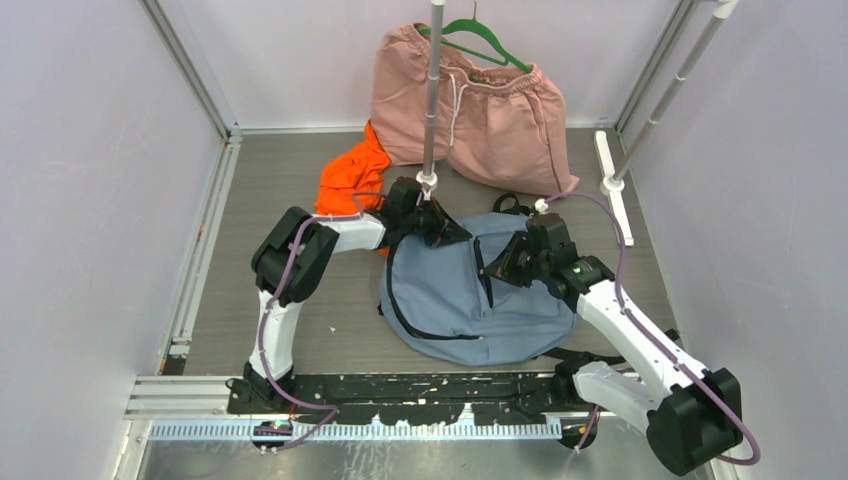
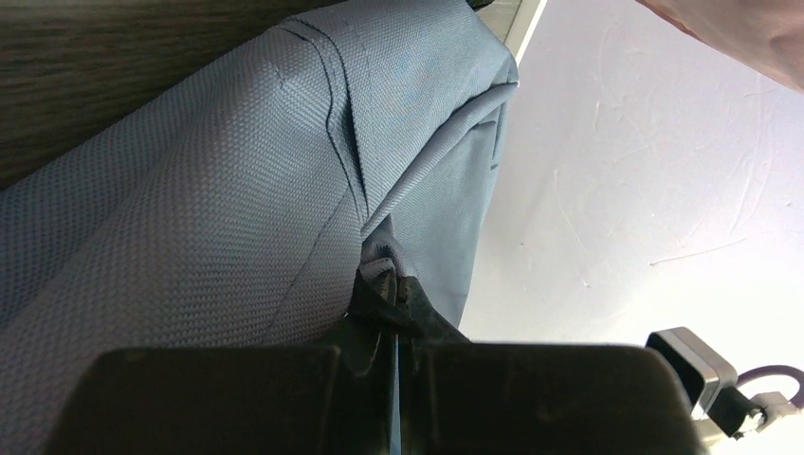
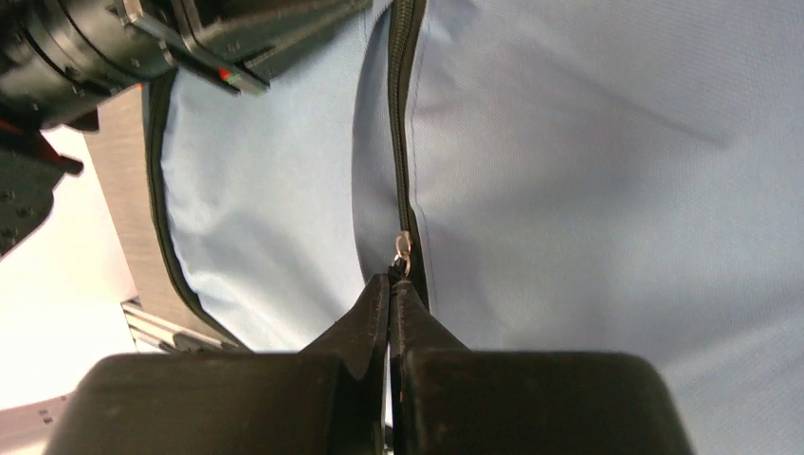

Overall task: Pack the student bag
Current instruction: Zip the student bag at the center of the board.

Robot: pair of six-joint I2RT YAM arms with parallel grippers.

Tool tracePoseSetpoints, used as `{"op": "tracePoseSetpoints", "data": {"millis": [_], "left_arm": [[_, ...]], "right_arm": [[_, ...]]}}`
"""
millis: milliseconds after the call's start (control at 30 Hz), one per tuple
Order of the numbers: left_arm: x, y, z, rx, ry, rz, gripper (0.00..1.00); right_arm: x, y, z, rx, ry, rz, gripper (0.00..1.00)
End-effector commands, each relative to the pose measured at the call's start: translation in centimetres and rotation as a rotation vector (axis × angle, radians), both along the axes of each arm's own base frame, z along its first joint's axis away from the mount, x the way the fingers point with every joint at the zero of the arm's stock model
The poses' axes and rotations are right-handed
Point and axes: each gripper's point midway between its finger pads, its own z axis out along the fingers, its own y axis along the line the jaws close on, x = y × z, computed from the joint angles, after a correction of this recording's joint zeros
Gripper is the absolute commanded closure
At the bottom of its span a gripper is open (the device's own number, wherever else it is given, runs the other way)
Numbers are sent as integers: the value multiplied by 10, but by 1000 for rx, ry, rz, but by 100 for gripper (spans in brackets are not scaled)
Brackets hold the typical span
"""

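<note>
The student bag (image 1: 470, 295), a grey-blue backpack with black zippers, lies flat on the table between the two arms. At its upper left edge my left gripper (image 1: 447, 232) is shut on a bunched fold of the bag's fabric (image 2: 377, 258); in the left wrist view the gripper (image 2: 393, 287) pinches that fold at its tips. My right gripper (image 1: 506, 262) sits over the black zipper (image 3: 402, 114) near the bag's middle. In the right wrist view the gripper (image 3: 390, 281) is shut on the zipper pull, whose small metal ring (image 3: 403, 248) shows just beyond the tips.
Pink drawstring shorts (image 1: 490, 110) hang on a green hanger (image 1: 480, 45) at the back. An orange garment (image 1: 352, 178) lies behind the left gripper. A metal pole (image 1: 432, 100) stands just behind the bag, another pole (image 1: 665, 95) with a white foot (image 1: 612, 190) at the right.
</note>
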Motion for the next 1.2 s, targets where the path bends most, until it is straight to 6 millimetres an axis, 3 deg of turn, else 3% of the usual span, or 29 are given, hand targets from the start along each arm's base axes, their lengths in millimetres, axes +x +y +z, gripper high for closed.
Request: {"op": "tracePoseSetpoints", "data": {"millis": [0, 267, 500, 700, 833, 867, 900, 967, 1000, 1033, 1167], "left_arm": [[34, 7, 40, -46, -104, 85, 100], [40, 18, 43, -30, -116, 110, 100], [43, 25, 46, -33, -124, 128, 100], [41, 31, 49, -26, -141, 127, 100], [36, 33, 68, -3, -232, 74, 100], [34, 31, 76, -7, -272, 37, 100], [30, 30, 87, -8, -306, 4, 94], [24, 37, 104, 60, -402, -17, 74], [20, 45, 108, 115, -435, -13, 61], [16, 51, 117, 154, -475, -11, 55], [6, 84, 143, 237, -576, -25, 52]], "right_arm": [[-32, -2, -3, -29, 54, 106, 99], [-85, -13, -20, -25, 167, 150, 99], [-113, -14, -32, -1, 246, 155, 99], [-117, -19, -34, -31, 258, 160, 99], [-104, -24, -31, -68, 239, 94, 99], [-99, -28, -31, -87, 239, 65, 82], [-94, -31, -31, -106, 232, 40, 58], [-82, -34, -26, -123, 202, -12, 28], [-74, -36, -22, -126, 178, -39, 24], [-68, -39, -19, -138, 161, -68, 23], [-48, -57, -16, -213, 120, -201, 24]]}}
